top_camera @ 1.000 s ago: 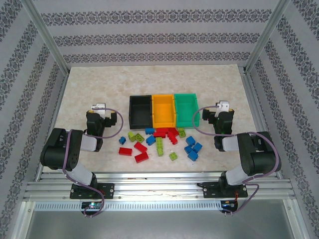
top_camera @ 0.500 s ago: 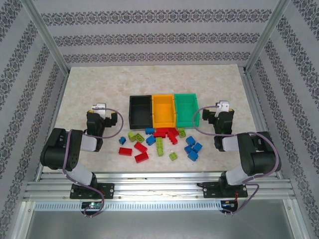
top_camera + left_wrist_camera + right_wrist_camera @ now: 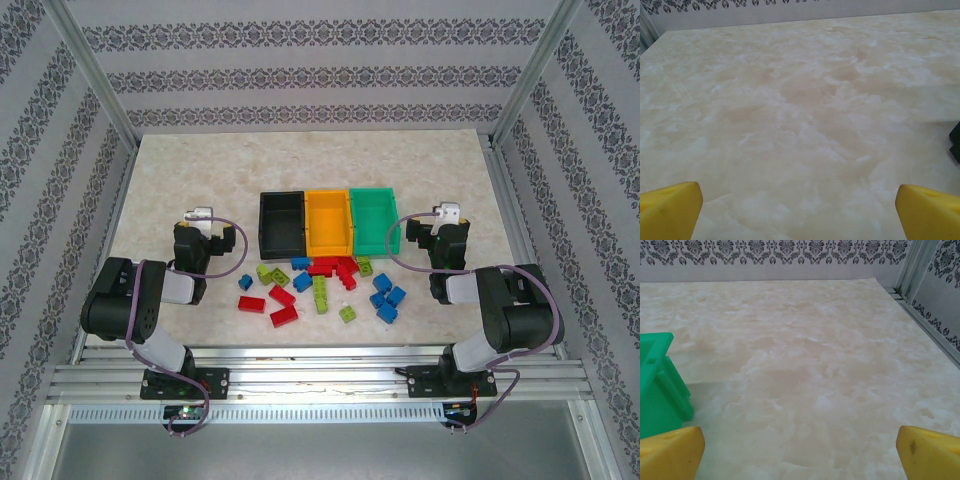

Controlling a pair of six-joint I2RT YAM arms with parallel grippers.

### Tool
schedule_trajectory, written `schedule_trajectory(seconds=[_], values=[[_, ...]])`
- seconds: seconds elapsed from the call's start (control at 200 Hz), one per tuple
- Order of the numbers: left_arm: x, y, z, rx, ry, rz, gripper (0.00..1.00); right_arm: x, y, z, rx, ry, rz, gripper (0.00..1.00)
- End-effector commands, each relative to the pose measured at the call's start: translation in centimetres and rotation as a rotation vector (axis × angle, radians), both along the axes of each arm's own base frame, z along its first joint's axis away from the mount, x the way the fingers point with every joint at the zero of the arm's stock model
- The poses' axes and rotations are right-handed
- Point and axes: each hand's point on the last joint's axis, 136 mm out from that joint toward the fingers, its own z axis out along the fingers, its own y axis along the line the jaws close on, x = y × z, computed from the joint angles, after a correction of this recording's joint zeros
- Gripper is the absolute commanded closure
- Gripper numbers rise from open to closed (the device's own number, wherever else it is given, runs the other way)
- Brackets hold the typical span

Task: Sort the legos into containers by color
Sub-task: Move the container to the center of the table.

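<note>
Your left gripper (image 3: 800,212): jaws wide, holding nothing, over bare tabletop (image 3: 800,100).
Your right gripper (image 3: 800,452): wide, empty, beside green bin (image 3: 660,385).
Containers (image 3: 328,194): three in a row mid-tabletop, black bin (image 3: 281,226), orange-yellow bin (image 3: 328,228), green; all bare inside.
Legos (image 3: 320,288): between containers and near edge; roughly seven blue, six yellow-green, six red.

My left arm (image 3: 140,295) and right arm (image 3: 505,300) are folded low, elbows back; left fingers (image 3: 670,210) and right fingers (image 3: 927,452) spread wide, empty.
</note>
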Motion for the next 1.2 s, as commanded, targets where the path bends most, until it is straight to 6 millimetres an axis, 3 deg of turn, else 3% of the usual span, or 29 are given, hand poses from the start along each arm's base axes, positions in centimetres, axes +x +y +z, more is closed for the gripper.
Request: schedule_trajectory(seconds=[0.0, 0.1, 0.29, 0.425, 0.53, 0.585, 0.68, 0.779, 0.844, 1.049, 1.194], values=[[0.1, 0.2, 0.7, -0.002, -0.023, 0.001, 0.0, 0.4, 0.8, 1.4, -0.026, -0.049, 0.042, 0.02], [-0.1, 0.7, 1.3, -0.005, -0.045, 0.031, 0.0, -0.5, 0.6, 1.8, -0.027, -0.066, 0.025, 0.02], [-1.2, 1.4, 4.1, -0.003, -0.083, 0.077, 0.01, -2.3, 2.0, 5.1, -0.069, -0.102, 0.056, 0.02], [-2.0, 2.4, 6.6, -0.084, -0.06, 0.162, 0.01, -4.1, 2.3, 7.8, 0.065, -0.126, 0.051, 0.02], [-2.7, 0.0, 7.9, -0.218, 0.003, 0.068, 0.01, -5.0, 2.0, 8.8, 0.216, -0.039, 0.016, 0.02], [-2.7, -1.5, 8.3, -0.31, 0.035, 0.009, 0.01, -5.2, 3.0, 8.5, 0.271, 0.008, 0.067, 0.02], [-3.2, -4.1, 7.2, -0.466, 0.181, -0.069, 0.0, -5.3, 5.2, 7.2, 0.373, 0.127, 0.145, 0.04], [-3.9, -6.6, 5.3, -0.591, 0.346, -0.134, 0.0, -5.6, 7.4, 5.1, 0.453, 0.296, 0.205, 0.16], [-4.3, -8.4, 4.6, -0.652, 0.438, -0.209, 0.1, -6.0, 8.4, 3.4, 0.481, 0.393, 0.219, 0.28], [-5.1, -11.5, 2.8, -0.759, 0.62, -0.28, 0.2, -6.3, 10.3, -0.2, 0.549, 0.535, 0.246, 0.52], [-4.9, -13.2, 0.6, -0.771, 0.724, -0.293, 0.33, -5.8, 11.1, -1.9, 0.548, 0.599, 0.258, 0.54]])
